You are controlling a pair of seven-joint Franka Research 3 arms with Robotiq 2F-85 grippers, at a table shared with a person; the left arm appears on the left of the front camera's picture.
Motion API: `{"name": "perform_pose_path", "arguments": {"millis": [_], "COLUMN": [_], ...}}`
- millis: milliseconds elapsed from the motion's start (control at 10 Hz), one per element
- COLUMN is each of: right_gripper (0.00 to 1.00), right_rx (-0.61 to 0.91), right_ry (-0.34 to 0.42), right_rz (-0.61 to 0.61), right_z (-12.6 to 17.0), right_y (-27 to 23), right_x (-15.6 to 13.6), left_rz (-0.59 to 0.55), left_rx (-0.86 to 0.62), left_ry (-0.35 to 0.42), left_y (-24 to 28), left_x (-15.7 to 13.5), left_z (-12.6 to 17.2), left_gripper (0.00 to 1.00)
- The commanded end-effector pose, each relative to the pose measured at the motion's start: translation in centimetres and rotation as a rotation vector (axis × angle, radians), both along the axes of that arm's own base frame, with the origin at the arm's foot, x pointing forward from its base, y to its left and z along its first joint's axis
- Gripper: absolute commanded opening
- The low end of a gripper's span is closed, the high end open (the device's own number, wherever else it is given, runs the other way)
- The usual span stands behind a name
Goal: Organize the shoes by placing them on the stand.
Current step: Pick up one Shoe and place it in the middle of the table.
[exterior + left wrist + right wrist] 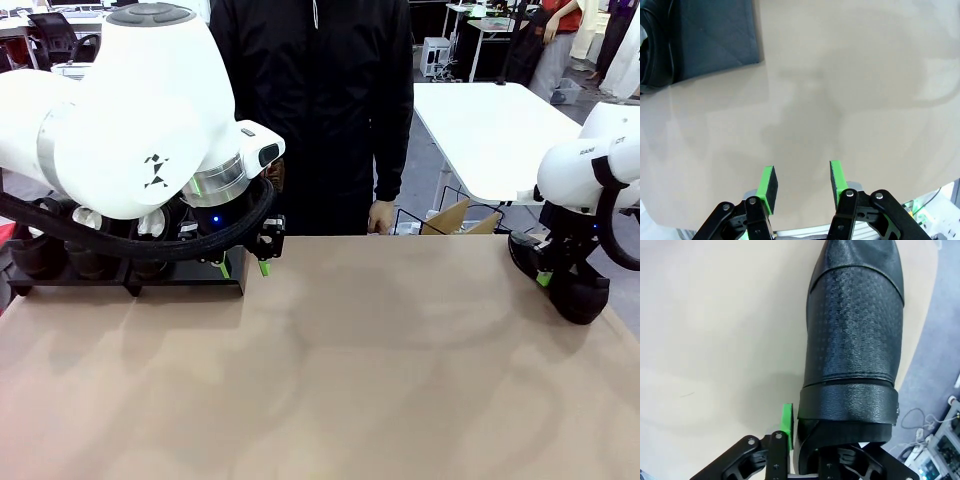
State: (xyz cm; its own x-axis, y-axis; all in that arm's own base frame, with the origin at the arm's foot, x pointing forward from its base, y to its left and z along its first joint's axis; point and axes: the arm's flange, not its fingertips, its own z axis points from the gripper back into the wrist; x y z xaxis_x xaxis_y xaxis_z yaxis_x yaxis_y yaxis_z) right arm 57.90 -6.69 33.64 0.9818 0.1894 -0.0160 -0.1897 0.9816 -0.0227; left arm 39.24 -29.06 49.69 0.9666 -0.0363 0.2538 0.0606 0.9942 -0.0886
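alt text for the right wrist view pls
The right claw is closing around the rear end of a glossy black shoe lying on the tan table, one green pad at the shoe's side.

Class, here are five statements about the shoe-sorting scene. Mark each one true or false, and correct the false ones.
1. The right gripper is at a shoe near the table's right edge. True.
2. The left gripper holds a shoe between its pads. False: nothing is between its open fingers, only bare table beyond them.
3. Shoes already sit on the stand at the table's left. True.
4. The person is lifting a shoe off the table. False: the person stands at the far side with a hand hanging by the table edge, holding nothing.
5. The shoe at the right gripper is brown suede. False: it is black, with a textured upper.
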Motion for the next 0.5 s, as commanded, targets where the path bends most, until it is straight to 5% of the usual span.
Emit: {"name": "perform_pose_path", "arguments": {"millis": [0,400], "right_gripper": [0.00,0.00], "right_rx": [0.033,0.076], "right_ry": [-0.017,-0.002], "right_rz": [0.014,-0.087], "right_z": [-0.3,1.1], "right_y": [-0.8,-0.4], "right_x": [0.2,-0.9], "left_rz": [-0.003,-0.003], "left_rx": [0.008,0.008], "left_ry": [-0.005,-0.005], "left_y": [0.3,0.3], "left_x": [-0.1,-0.1], "left_z": [0.0,0.0], "left_gripper": [0.57,0.57]}}
